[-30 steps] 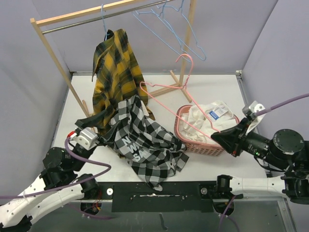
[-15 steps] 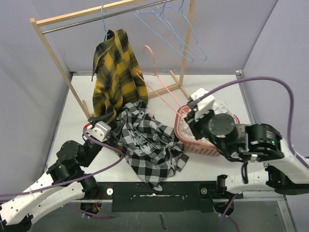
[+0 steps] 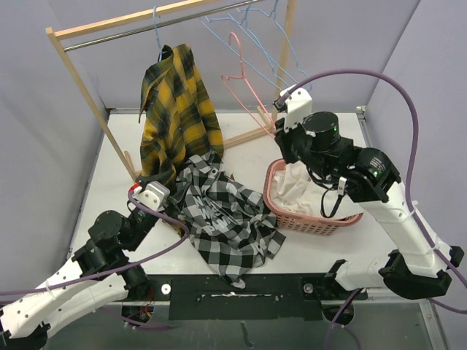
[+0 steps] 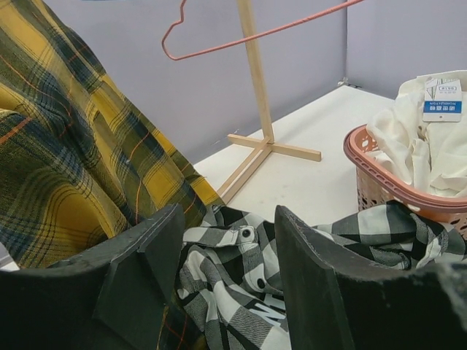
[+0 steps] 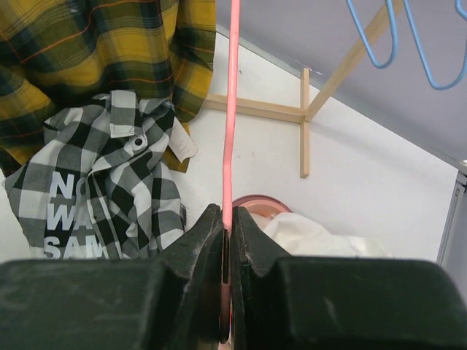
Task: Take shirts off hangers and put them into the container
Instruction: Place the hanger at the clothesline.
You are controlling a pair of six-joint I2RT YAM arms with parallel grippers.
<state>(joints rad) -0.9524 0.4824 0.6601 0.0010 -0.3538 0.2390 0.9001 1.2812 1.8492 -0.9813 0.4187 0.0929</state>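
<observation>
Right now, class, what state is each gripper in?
Left gripper: open, by the check shirt.
Right gripper: shut on the pink hanger.

Pink hanger [image 5: 233,109] cropped, R wrist cam

I've swung the right gripper [image 5: 226,222] from the near right to the far side beyond the basket [image 3: 314,222], raising the pink hanger [image 5: 233,109] toward the rail [image 3: 146,28]; my left gripper [image 4: 226,244] has crept toward the checked shirt [image 3: 219,219], jaws slightly narrower
</observation>
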